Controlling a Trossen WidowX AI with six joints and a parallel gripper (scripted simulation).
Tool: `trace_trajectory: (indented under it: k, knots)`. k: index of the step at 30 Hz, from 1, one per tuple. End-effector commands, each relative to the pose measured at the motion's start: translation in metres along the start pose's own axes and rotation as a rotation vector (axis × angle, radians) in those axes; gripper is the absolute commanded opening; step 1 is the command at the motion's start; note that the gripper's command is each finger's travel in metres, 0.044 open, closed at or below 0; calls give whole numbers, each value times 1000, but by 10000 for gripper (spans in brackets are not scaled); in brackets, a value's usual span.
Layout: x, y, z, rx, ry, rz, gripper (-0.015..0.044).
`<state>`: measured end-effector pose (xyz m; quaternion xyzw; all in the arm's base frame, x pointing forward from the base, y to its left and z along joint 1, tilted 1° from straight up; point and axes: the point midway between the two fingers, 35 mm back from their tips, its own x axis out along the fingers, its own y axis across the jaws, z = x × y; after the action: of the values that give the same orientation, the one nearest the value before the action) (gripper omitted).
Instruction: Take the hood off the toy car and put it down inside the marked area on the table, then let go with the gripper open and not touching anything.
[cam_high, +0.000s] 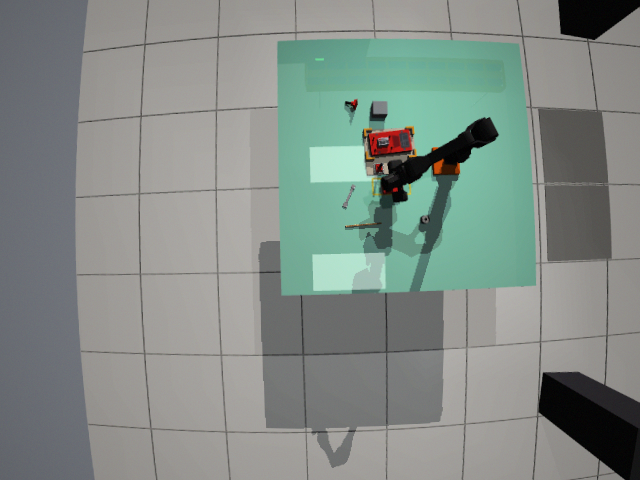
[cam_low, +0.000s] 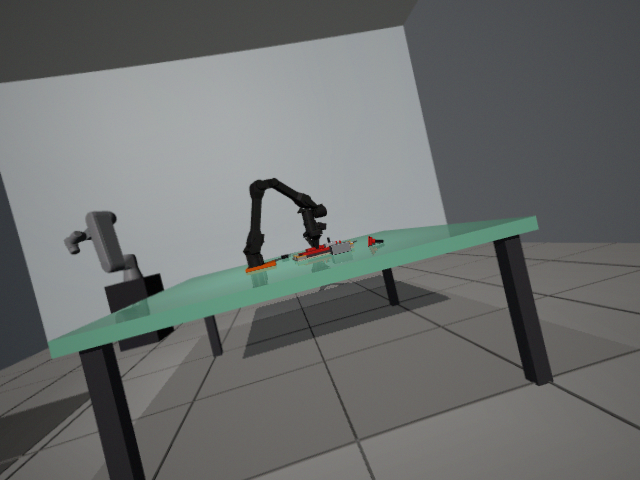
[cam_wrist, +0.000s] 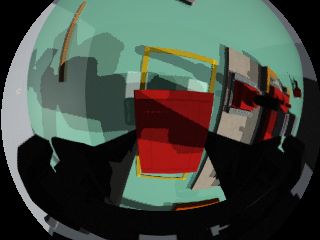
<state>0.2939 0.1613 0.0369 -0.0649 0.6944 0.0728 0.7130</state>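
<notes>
End effector (cam_high: 391, 189) (cam_low: 314, 245) (cam_wrist: 171, 134): fingers well apart, gripping the hood (cam_high: 394, 190) (cam_wrist: 172, 112). Hood: off the car, over the yellow marked area (cam_high: 373, 187) (cam_wrist: 181, 54). Placement in hand; next, confirm seating, open fully, withdraw straight up.

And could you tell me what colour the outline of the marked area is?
Yellow, showing best in the wrist view.

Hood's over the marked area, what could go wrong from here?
- Hood might land across the yellow outline: its near corner looks close to that line.
- Opening jaws could nudge the toy car, whose pale base sits close beside the right-hand jaw in the wrist view.
</notes>
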Motion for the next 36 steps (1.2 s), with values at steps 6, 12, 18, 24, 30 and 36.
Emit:
trace_trajectory:
  k: [6, 12, 18, 24, 30, 36]
  knots:
    - [-2, 0, 0, 0, 0, 0, 440]
    - [-43, 1, 3, 0, 7, -4, 440]
    - [-72, 1, 2, 0, 12, -6, 440]
    - [-72, 1, 2, 0, 12, -6, 440]
    - [-72, 1, 2, 0, 12, -6, 440]
    - [-72, 1, 2, 0, 12, -6, 440]
